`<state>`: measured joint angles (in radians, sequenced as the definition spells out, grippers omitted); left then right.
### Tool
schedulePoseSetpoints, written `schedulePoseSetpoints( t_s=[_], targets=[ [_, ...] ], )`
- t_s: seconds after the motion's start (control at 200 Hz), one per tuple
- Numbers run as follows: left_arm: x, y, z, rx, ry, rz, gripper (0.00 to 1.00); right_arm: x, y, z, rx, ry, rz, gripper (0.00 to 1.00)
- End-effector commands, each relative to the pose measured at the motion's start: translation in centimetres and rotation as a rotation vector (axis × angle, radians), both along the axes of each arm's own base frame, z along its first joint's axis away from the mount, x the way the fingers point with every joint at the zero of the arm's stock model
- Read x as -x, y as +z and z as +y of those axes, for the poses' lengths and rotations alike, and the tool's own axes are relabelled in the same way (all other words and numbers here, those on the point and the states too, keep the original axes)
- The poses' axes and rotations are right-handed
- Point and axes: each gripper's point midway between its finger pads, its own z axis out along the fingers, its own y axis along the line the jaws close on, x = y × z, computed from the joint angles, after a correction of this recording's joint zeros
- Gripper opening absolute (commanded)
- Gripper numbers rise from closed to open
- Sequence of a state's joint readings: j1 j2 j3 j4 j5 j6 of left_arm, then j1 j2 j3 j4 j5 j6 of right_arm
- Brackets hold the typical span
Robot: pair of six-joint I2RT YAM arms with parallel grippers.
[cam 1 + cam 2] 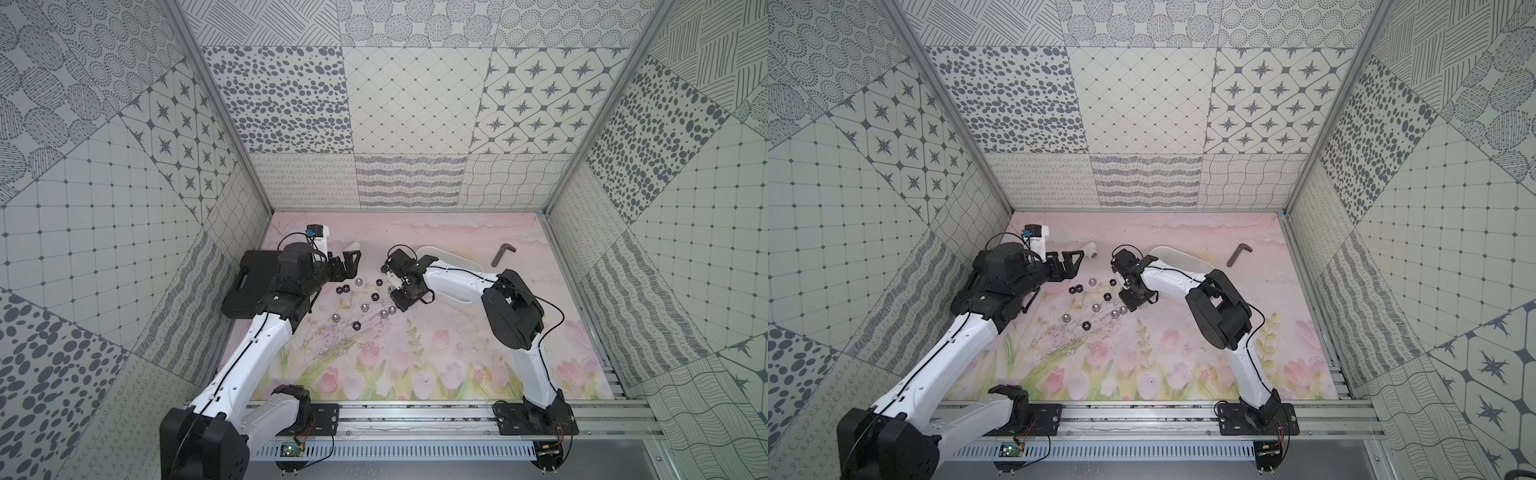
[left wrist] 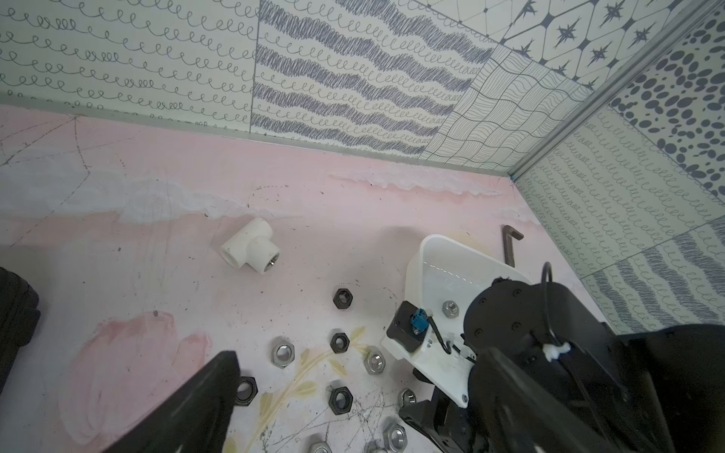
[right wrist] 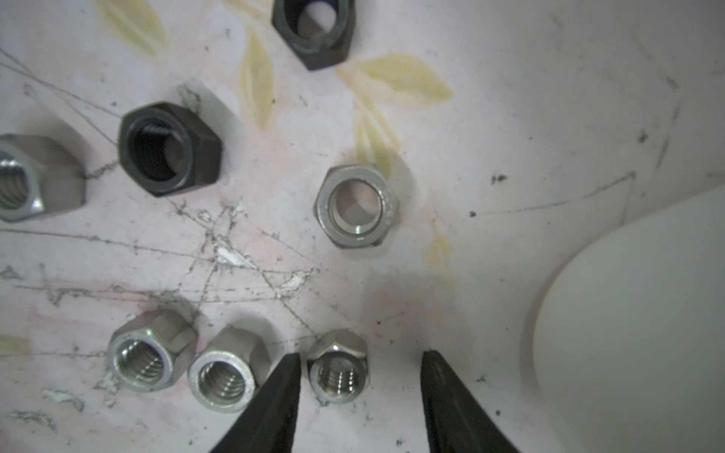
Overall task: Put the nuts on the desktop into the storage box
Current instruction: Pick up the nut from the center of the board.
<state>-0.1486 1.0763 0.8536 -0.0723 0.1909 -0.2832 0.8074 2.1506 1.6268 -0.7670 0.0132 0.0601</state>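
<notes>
Several nuts [image 3: 357, 206] on scuffed pink desktop [image 1: 457, 232] — patterned walls [image 1: 415, 104] | right tool [image 3: 361, 355] spread, straddling one | left tool [image 1: 352, 264] spread

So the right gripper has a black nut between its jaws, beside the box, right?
Not black: the nut between the right gripper jaws is silver, as the right wrist view shows. It does lie beside the box.

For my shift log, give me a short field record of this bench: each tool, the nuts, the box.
right tool: open, straddling a silver nut on the desktop
left tool: open, empty
loose nuts: about eleven, silver and black
storage box: holds one stored nut
clutter: hex key, pipe fitting
</notes>
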Motion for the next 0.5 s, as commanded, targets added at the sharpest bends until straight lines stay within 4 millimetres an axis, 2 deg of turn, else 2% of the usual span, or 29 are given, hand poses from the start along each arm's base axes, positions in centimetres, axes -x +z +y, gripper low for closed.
schedulePoseSetpoints(
  t_s=[0.0, 0.095, 0.205, 0.375, 0.495],
  targets=[
    [-0.1, 0.2, 0.2, -0.025, 0.005, -0.009, 0.99, -0.3, -0.4, 0.6, -0.016, 0.006, 0.009, 0.45],
    [-0.1, 0.1, 0.3, -0.026, 0.007, -0.006, 0.99, -0.1, -0.7, 0.6, -0.018, 0.008, 0.022, 0.35],
    [-0.1, 0.0, 0.3, -0.027, 0.009, -0.004, 0.99, 0.2, -0.8, 0.4, -0.017, 0.004, 0.031, 0.19],
    [-0.1, 0.1, 0.3, -0.026, 0.011, -0.006, 0.99, -0.2, 1.0, -0.2, -0.039, -0.013, 0.007, 0.15],
    [0.0, 0.1, 0.3, -0.025, 0.011, -0.004, 0.99, -1.2, 4.2, -0.5, -0.087, -0.037, -0.045, 0.15]
  ],
)
